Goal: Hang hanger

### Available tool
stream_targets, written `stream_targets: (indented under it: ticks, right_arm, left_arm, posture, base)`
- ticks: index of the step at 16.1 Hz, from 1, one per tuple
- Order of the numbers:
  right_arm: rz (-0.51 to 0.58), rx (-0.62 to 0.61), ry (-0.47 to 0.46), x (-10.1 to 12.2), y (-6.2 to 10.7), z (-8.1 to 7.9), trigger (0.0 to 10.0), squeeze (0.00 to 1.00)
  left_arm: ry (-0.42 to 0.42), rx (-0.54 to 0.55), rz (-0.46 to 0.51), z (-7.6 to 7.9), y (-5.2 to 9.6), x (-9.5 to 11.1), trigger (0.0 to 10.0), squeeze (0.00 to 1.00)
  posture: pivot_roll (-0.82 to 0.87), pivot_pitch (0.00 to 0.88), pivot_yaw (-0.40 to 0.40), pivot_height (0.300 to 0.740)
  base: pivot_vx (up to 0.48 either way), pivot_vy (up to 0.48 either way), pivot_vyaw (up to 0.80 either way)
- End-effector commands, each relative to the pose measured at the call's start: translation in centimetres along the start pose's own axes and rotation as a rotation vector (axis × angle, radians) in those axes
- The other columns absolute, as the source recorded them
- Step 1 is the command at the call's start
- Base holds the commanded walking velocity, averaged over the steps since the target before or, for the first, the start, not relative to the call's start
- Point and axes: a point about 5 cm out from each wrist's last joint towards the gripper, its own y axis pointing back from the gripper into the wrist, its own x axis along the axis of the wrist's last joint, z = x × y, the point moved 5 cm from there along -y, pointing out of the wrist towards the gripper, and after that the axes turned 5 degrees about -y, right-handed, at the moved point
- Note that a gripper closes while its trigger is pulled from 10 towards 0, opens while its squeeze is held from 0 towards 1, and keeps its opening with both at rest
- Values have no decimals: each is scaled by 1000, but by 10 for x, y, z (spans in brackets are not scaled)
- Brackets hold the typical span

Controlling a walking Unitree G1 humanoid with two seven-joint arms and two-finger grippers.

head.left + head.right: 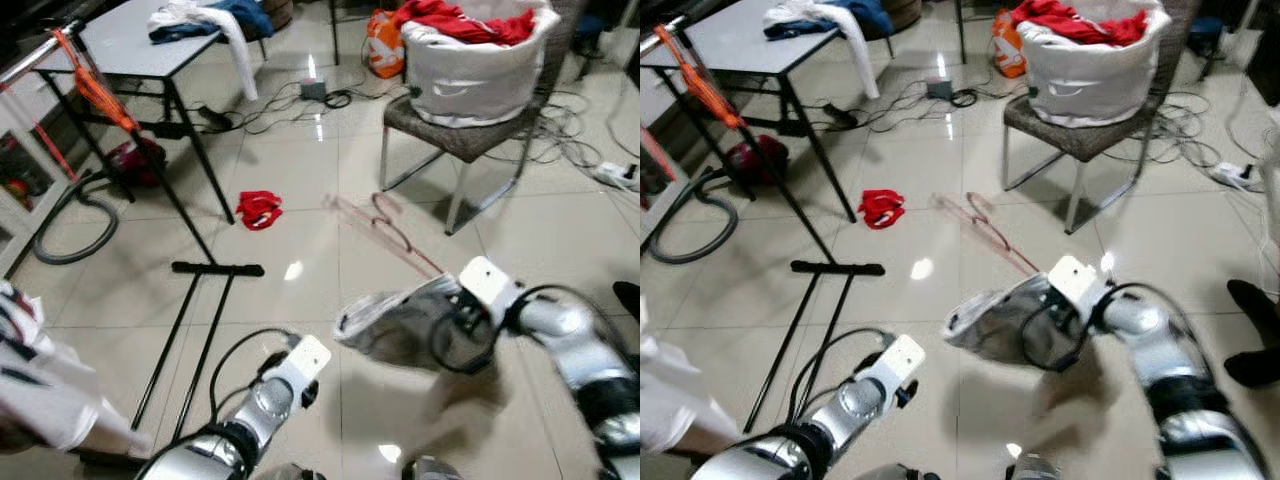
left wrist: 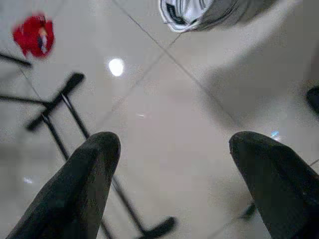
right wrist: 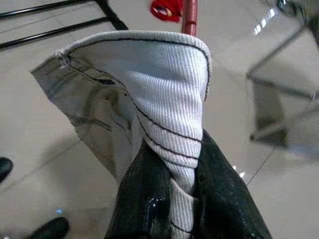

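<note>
the thin red wire hanger [image 1: 385, 228] is held up above the glossy pale tiled floor [image 1: 300, 180], blurred, just in front of the metal-legged brown chair [image 1: 450, 140] and sticking out from the right gripper. the right gripper [image 3: 182, 199] is reaching over the tiles nearer the robot, its fingers [image 3: 144, 199] clenching on a crumpled grey and white ribbed garment [image 3: 149, 94] that is bunching out ahead of them and hanging above the floor. the left gripper [image 2: 174, 169] is hovering low over bare tiles, its fingers [image 2: 79, 184] spread apart and grasping nothing.

a white fabric laundry basket [image 1: 480, 70] is sitting on the chair seat, with red clothes [image 1: 465, 20] heaped in it and spilling over its rim. an orange bag [image 1: 383, 42] is standing on the floor behind the chair. a small red cloth [image 1: 259, 209] is lying on the tiles to the robot's left of the hanger, well apart from it.

further left a black clothes rack [image 1: 190, 240] is standing with its foot bar on the floor, an orange strap [image 1: 95, 85] hanging from its upper rail. behind it a grey desk [image 1: 140, 45] is carrying white and blue clothes [image 1: 205, 20], one white piece drooping over its edge. black cables [image 1: 300, 100] are trailing across the floor between desk and chair, and more cables are lying beyond the chair. open tile is stretching between the rack's foot and the two arms.
</note>
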Motion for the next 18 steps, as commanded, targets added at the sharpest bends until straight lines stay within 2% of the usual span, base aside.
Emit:
stream_targets:
  ticks: [1, 2, 3, 4, 5, 6, 9, 10, 12, 13, 15, 16, 17, 18]
  right_arm:
    - [84, 48, 45, 22, 4, -4, 10000, 0]
    - [111, 78, 33, 27, 12, -5, 10000, 0]
    - [123, 85, 27, 31, 16, -5, 10000, 0]
    - [141, 90, 16, 36, 18, -5, 10000, 0]
    - [182, 99, -14, 47, 22, -5, 10000, 0]
    - [233, 102, -48, 60, 25, -4, 10000, 0]
    - [386, 10, -167, 95, 30, 15, 10000, 0]
    - [416, -31, -204, 100, 31, 23, 10000, 0]
    - [418, -62, -225, 100, 32, 24, 10000, 0]
    - [413, -92, -234, 98, 30, 26, 10000, 0]
    - [379, -184, -243, 88, 19, 26, 10000, 0]
    - [371, -199, -269, 83, 15, 23, 10000, 0]
    - [378, -172, -306, 81, 11, 13, 10000, 0]
    - [383, -164, -323, 80, 10, 8, 10000, 0]
  left_arm:
    - [-73, 14, 32, -7, 0, 6, 10000, 0]
    - [-77, 20, 63, -8, 0, 10, 10000, 0]
    - [-68, 52, 68, -42, 10, -22, 10000, 0]
    - [-50, 74, 77, -71, 21, -43, 10000, 0]
    - [-17, 96, 120, -104, 35, -54, 10000, 0]
    - [39, 86, 168, -107, 34, -42, 10000, 0]
    - [231, 57, 238, -111, 30, -22, 10000, 0]
    - [266, 64, 248, -115, 30, -18, 10000, 0]
    - [293, 41, 258, -118, 31, -18, 10000, 0]
    - [354, 46, 253, -119, 31, -20, 10000, 0]
    - [746, 178, 228, -137, 31, -34, 10000, 0]
    - [862, 243, 213, -144, 33, -42, 10000, 0]
    - [941, 261, 211, -144, 33, -47, 10000, 0]
    - [984, 259, 214, -142, 33, -48, 10000, 0]
  posture:
    - [-231, 0, 183, 740]
    - [-226, 0, 182, 740]
    - [-224, 0, 182, 740]
    - [-221, 0, 180, 740]
    - [-219, 0, 180, 740]
    - [-218, 0, 178, 740]
    - [-214, 0, 175, 740]
    - [-212, 0, 174, 740]
    - [-205, 0, 176, 740]
    - [-203, 0, 176, 740]
    - [-204, 0, 180, 740]
    - [-204, 0, 180, 740]
    - [-206, 0, 181, 740]
    - [-206, 0, 181, 740]
  base:
    - [0, 0, 0]
    - [0, 0, 0]
    - [0, 0, 0]
    - [0, 0, 0]
    - [0, 0, 0]
    - [0, 0, 0]
    - [0, 0, 0]
    - [0, 0, 0]
    - [0, 0, 0]
    - [0, 0, 0]
    - [0, 0, 0]
    - [0, 0, 0]
    - [0, 0, 0]
    - [0, 0, 0]
